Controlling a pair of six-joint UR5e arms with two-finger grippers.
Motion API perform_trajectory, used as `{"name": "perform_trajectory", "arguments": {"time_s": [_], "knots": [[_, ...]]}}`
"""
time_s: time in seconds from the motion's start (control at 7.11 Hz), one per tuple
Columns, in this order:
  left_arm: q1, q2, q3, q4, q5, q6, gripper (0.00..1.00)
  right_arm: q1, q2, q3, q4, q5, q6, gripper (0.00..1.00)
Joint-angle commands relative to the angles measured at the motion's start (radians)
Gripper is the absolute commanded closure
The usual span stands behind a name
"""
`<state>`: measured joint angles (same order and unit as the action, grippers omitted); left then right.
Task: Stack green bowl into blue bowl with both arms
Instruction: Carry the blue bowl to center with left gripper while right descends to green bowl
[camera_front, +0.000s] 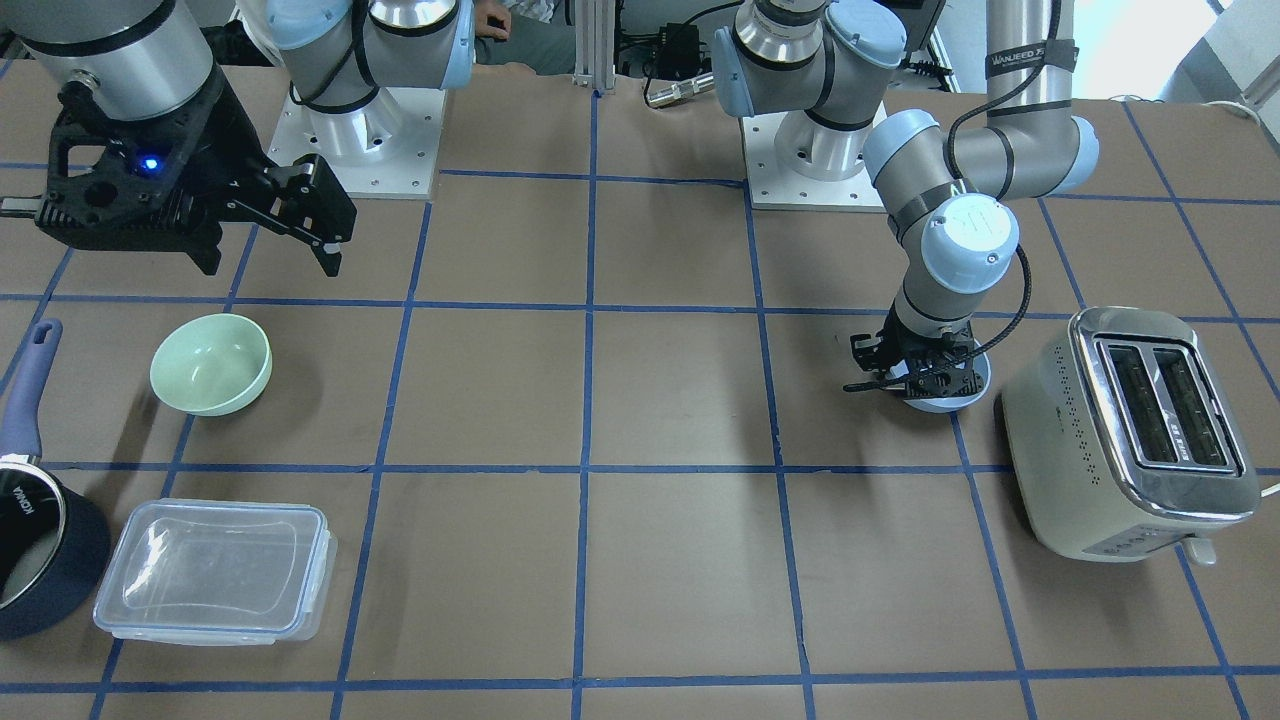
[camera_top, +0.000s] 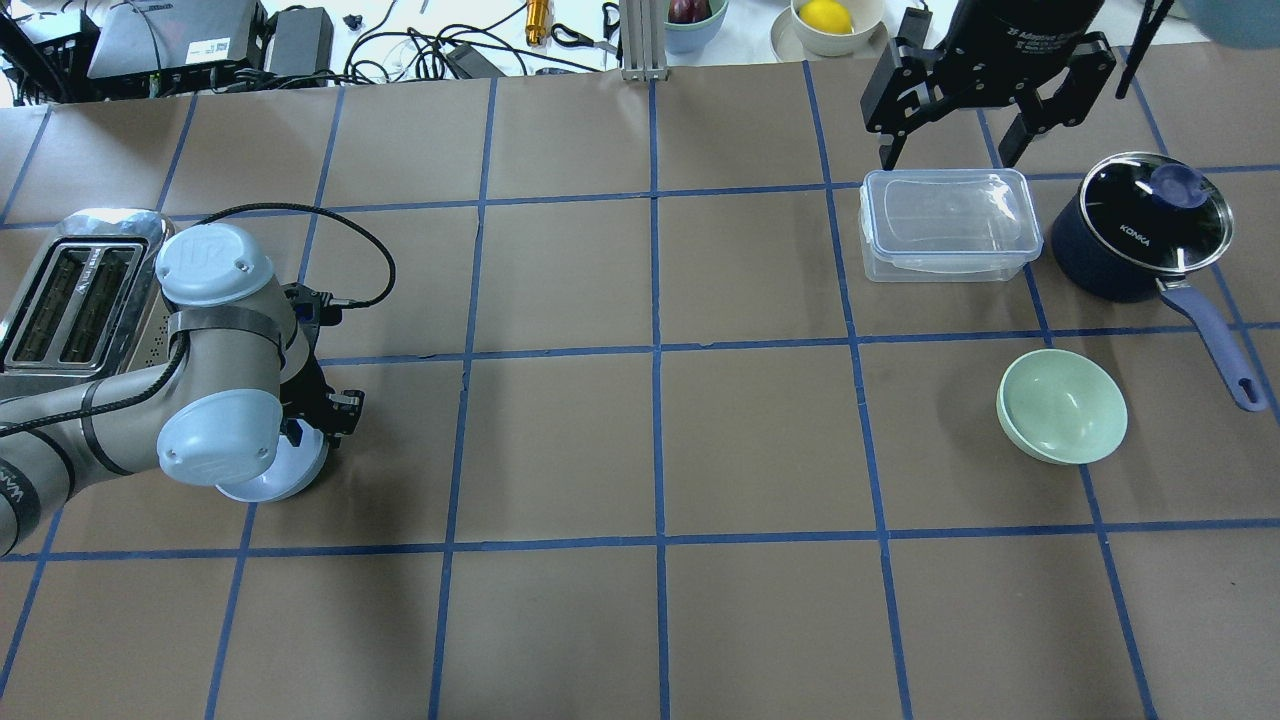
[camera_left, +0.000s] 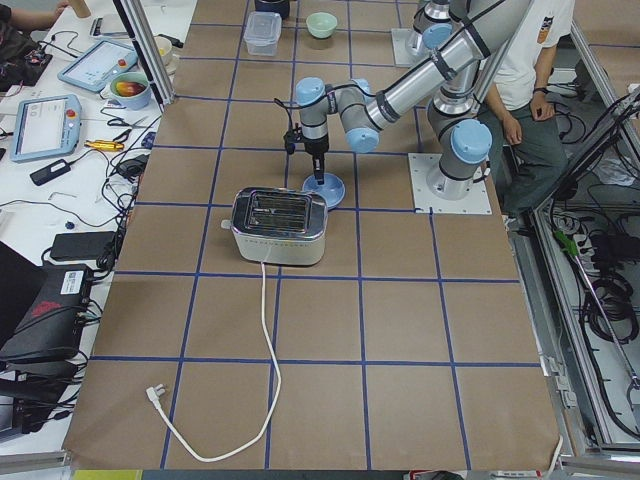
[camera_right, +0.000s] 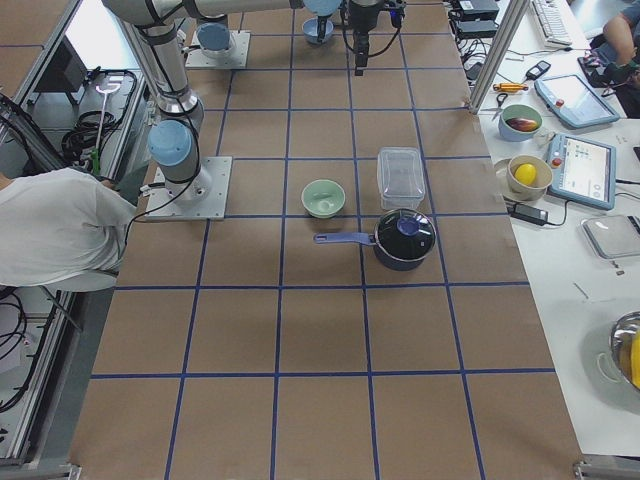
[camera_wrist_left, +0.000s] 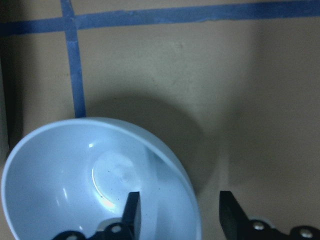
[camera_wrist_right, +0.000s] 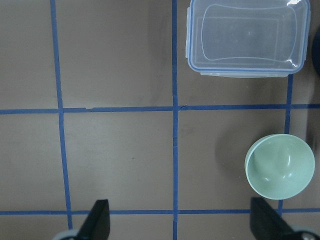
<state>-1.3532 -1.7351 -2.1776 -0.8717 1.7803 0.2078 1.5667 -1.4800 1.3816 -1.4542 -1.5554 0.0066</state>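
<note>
The green bowl (camera_front: 210, 362) sits upright on the table, also in the overhead view (camera_top: 1062, 405) and the right wrist view (camera_wrist_right: 280, 166). The blue bowl (camera_front: 945, 400) sits upright beside the toaster, mostly hidden under the left arm in the overhead view (camera_top: 270, 480). My left gripper (camera_wrist_left: 179, 215) is open and low over the blue bowl (camera_wrist_left: 75, 185), one finger inside the rim and one outside. My right gripper (camera_top: 945, 160) is open and empty, high above the table, away from the green bowl; it also shows in the front view (camera_front: 272, 268).
A cream toaster (camera_front: 1130, 430) stands close to the blue bowl. A clear lidded container (camera_top: 948, 222) and a dark navy saucepan (camera_top: 1140, 230) with a long handle lie just beyond the green bowl.
</note>
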Motion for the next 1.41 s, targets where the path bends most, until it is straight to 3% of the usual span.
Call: {"name": "perform_trajectory", "arguments": {"time_s": [0.0,0.14,0.42,0.56,0.84,1.12,1.27], "knots": [[-0.018,-0.007,0.005,0.01,-0.008,-0.019,1.0,-0.042,0.003,0.004,0.055,-0.056,-0.014,0.0],[-0.056,0.003,0.034,0.002,-0.015,-0.039,1.0,-0.157,0.003,0.055,0.054,-0.066,-0.186,0.0],[-0.276,-0.041,0.256,-0.152,-0.117,-0.3,1.0,-0.299,-0.011,0.207,-0.088,-0.072,-0.42,0.0],[-0.366,-0.094,0.366,-0.203,-0.155,-0.406,1.0,-0.397,-0.006,0.302,-0.192,-0.066,-0.497,0.0],[-0.533,-0.244,0.468,-0.094,-0.185,-0.502,1.0,-0.57,-0.011,0.581,-0.538,-0.048,-0.712,0.0],[-0.63,-0.351,0.649,-0.119,-0.15,-0.593,1.0,-0.593,0.021,0.754,-0.754,-0.028,-0.712,0.0],[-0.647,-0.371,0.66,-0.121,-0.148,-0.6,1.0,-0.593,0.047,0.801,-0.856,-0.031,-0.718,0.08]]}}
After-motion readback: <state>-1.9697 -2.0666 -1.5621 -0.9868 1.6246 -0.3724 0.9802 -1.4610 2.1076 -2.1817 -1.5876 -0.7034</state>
